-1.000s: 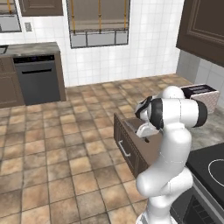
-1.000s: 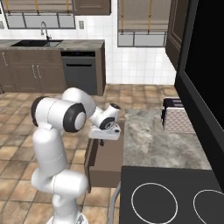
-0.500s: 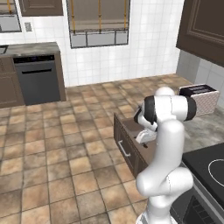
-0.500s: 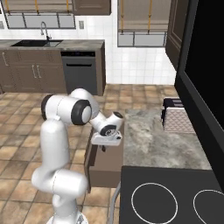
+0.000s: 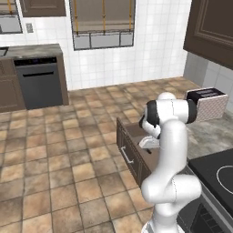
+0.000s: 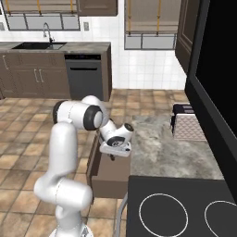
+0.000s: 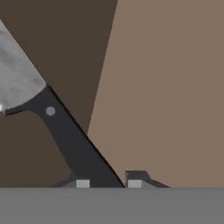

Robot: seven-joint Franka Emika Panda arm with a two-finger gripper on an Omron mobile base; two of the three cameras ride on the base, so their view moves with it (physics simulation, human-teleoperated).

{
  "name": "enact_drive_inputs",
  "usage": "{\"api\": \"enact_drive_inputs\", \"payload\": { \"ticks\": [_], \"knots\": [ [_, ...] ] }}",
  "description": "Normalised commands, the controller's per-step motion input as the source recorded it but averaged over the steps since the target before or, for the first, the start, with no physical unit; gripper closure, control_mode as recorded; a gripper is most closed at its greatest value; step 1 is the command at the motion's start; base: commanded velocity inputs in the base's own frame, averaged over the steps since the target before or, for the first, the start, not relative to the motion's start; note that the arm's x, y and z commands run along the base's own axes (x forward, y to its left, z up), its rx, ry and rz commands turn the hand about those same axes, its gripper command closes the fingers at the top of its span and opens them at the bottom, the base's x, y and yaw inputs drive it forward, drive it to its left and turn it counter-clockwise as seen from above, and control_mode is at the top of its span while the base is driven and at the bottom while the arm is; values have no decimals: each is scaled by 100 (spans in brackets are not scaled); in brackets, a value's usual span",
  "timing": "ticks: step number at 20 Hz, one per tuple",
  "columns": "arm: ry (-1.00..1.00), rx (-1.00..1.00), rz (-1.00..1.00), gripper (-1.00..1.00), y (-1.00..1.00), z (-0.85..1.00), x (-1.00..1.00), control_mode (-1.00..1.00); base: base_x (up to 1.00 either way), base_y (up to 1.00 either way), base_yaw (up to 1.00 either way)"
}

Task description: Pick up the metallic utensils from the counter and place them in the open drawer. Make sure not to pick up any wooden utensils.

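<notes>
Knife (image 7: 52,118): black handle runs down between the fingertips (image 7: 134,180) in hand view, steel blade angled off upper left, dark drawer inside behind it. Gripper (image 6: 112,157) has barely moved at the open drawer (image 6: 109,178) vs a sec ago. Jaws look narrow, maybe easing apart; can't tell if they still pinch. Prob the release step. Counter (image 6: 159,150) and toaster (image 6: 187,121) sit beyond.
</notes>
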Motion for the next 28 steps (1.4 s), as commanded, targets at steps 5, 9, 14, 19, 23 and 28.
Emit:
{"api": "enact_drive_inputs", "payload": {
  "ticks": [5,9,14,19,23,28],
  "knots": [
    [-7,22,-8,100,-13,0,0,-100,0,0,0],
    [-13,24,-3,100,-38,8,-2,-100,0,0,0],
    [-1,2,0,100,-4,-23,3,-100,0,0,0],
    [-1,3,0,100,0,-50,8,-100,0,0,0],
    [0,5,0,100,2,-51,0,-100,0,0,0],
    [-5,6,0,100,18,-37,-20,-100,0,0,0]
  ]
}}
